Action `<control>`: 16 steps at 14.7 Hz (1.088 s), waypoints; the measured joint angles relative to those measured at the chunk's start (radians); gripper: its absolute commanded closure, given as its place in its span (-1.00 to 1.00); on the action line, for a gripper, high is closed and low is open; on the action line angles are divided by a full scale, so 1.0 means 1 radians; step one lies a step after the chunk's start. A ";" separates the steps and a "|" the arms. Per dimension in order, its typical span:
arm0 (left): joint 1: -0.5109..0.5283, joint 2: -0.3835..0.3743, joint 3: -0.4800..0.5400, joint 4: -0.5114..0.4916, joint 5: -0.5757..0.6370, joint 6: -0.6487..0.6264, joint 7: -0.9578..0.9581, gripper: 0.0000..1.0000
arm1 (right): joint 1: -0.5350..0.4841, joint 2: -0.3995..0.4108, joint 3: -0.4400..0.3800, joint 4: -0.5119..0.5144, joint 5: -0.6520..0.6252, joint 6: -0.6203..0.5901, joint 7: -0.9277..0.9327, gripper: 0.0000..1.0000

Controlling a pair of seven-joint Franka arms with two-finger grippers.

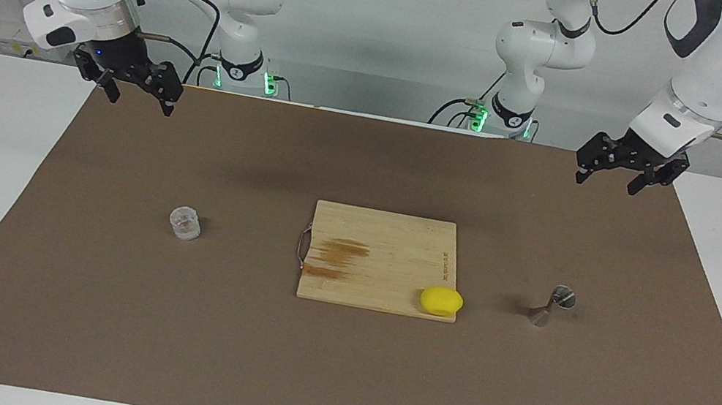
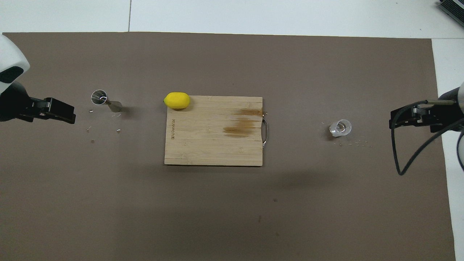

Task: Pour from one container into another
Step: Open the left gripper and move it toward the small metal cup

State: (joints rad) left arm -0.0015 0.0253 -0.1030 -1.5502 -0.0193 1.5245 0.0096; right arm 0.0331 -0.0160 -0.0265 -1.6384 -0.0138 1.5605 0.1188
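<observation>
The small clear glass cup [image 1: 185, 223] stands upright on the brown mat toward the right arm's end of the table, and shows in the overhead view [image 2: 340, 128]. The steel hourglass jigger [image 1: 554, 306] stands toward the left arm's end, mouth up [image 2: 105, 101]. My right gripper [image 1: 138, 98] hangs open and empty in the air over the mat's right end, well clear of the cup; it shows in the overhead view too [image 2: 397, 122]. My left gripper [image 1: 608, 179] [image 2: 69, 115] is open and empty, raised over the mat's left end, apart from the jigger.
A wooden cutting board [image 1: 385, 236] with a metal handle and brown stains lies mid-table. A yellow lemon [image 1: 441, 300] sits at its corner toward the jigger, on the edge farther from the robots. Small specks lie on the mat [image 2: 232, 217] near cup and jigger.
</observation>
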 measured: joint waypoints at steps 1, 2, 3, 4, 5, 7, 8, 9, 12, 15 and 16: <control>0.000 0.000 0.000 0.000 0.000 -0.001 0.000 -1.00 | 0.000 0.000 0.000 0.000 0.000 0.000 0.000 -1.00; 0.000 0.000 0.000 0.000 0.000 -0.002 0.000 -1.00 | 0.000 0.000 0.000 0.000 0.000 0.000 0.000 -1.00; 0.000 0.000 0.000 0.000 0.000 -0.003 0.000 -1.00 | 0.000 0.000 0.000 0.000 0.000 0.000 0.000 -1.00; 0.000 0.000 0.000 0.000 0.000 -0.003 0.000 -1.00 | 0.000 0.000 0.000 0.000 0.000 0.000 0.000 -1.00; 0.000 0.000 0.002 0.000 0.000 -0.003 0.000 -1.00 | 0.000 0.000 0.000 0.000 0.000 0.000 0.000 -1.00; 0.001 0.000 0.008 -0.002 0.000 -0.001 -0.001 -1.00 | 0.000 0.000 0.000 0.000 0.000 0.000 0.000 -1.00; 0.003 0.001 0.013 -0.009 0.000 -0.002 -0.001 -1.00 | 0.000 0.000 0.000 0.000 0.000 0.000 0.000 -1.00; 0.008 0.001 0.016 -0.022 0.000 -0.002 -0.001 -1.00 | 0.000 0.000 0.000 0.000 0.000 0.000 0.000 -1.00; 0.044 0.021 0.025 -0.060 -0.022 -0.003 -0.002 -1.00 | 0.000 0.000 0.000 0.000 0.000 0.000 0.000 -1.00; 0.103 0.079 0.043 -0.069 -0.115 -0.003 -0.047 -1.00 | 0.000 0.000 0.000 0.000 0.000 0.000 0.000 -1.00; 0.114 0.103 0.064 -0.070 -0.152 -0.002 -0.086 -1.00 | 0.000 0.000 0.000 0.000 0.000 0.000 0.000 -1.00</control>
State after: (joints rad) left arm 0.1125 0.1283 -0.0392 -1.6204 -0.1714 1.5222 -0.0761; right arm 0.0330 -0.0160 -0.0265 -1.6384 -0.0138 1.5605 0.1188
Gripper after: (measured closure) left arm 0.000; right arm 0.000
